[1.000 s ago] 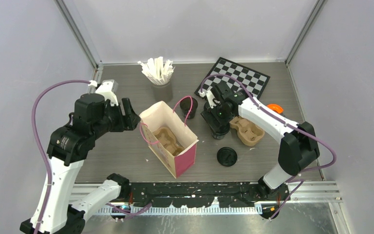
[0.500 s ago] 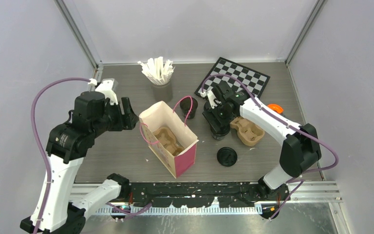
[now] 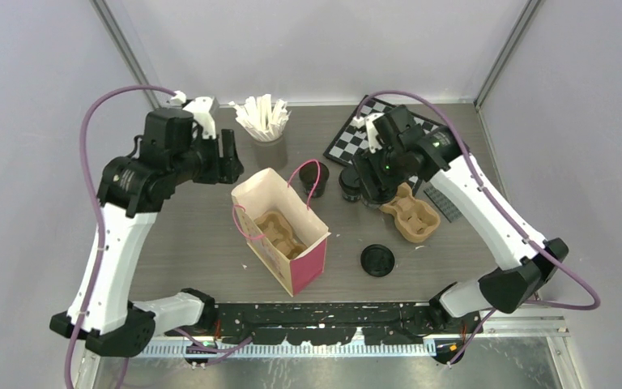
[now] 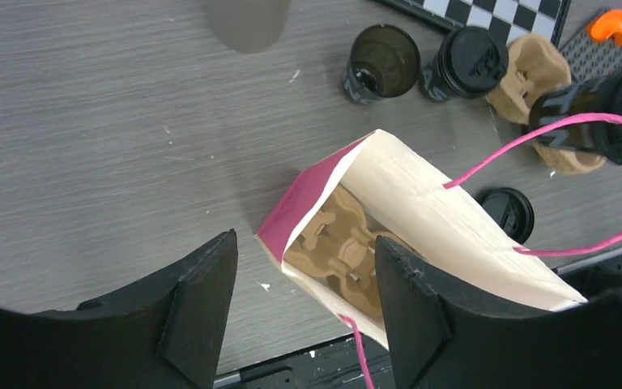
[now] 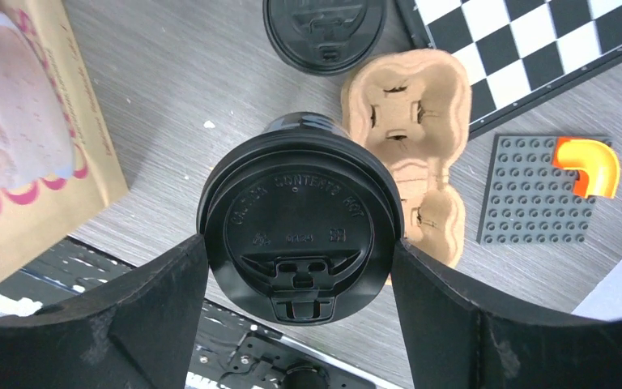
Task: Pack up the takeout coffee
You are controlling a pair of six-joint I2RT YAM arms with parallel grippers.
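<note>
A lidded black takeout coffee cup hangs above the table, and my right gripper is shut on it, a finger pressed to each side of the lid. In the top view this cup is just right of another lidded black cup standing behind the bag. A loose black lid lies nearer the front. My left gripper is open and empty, high over the left side of the pink-and-cream paper bag, which holds a brown pulp carrier.
A second pulp carrier sits right of the held cup. A grey cup of white sticks stands at the back. A chessboard and a grey studded plate with an orange piece lie at back right.
My right gripper closed on the lidded cup and lifted it almost straight up, off the table. My left arm rose and swung toward the back, its jaws unchanged.
</note>
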